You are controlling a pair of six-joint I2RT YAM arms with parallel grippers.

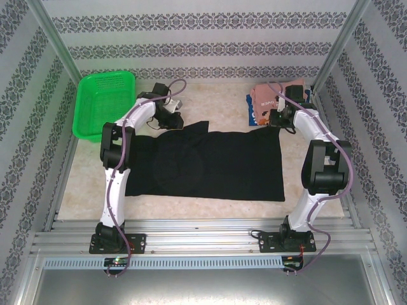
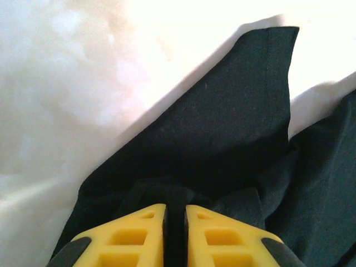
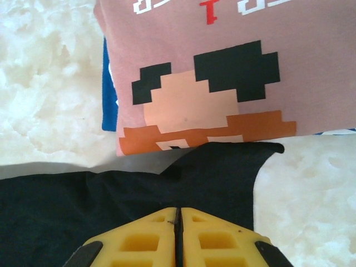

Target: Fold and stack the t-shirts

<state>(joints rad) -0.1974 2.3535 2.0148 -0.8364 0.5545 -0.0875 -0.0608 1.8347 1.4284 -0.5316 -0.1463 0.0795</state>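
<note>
A large black t-shirt [image 1: 210,162] lies spread flat across the middle of the table. My left gripper [image 2: 175,214] is shut on a bunched fold of it on its back edge, well in from the left end, beside a sleeve [image 2: 233,111]. At the back right corner my right gripper [image 3: 178,214] is shut on the black cloth [image 3: 211,178] near its edge. Just beyond it a folded pink t-shirt [image 3: 222,67] with a pixel-style graphic rests on top of a blue t-shirt [image 3: 108,94]. From above, the right gripper sits at the right [image 1: 278,119] end of the shirt's far edge, the left one well in from the left end.
A green mesh basket [image 1: 105,105] stands at the back left of the table. The pink and blue pile [image 1: 267,98] sits at the back right, close to the frame post. Patterned walls close in the table on three sides.
</note>
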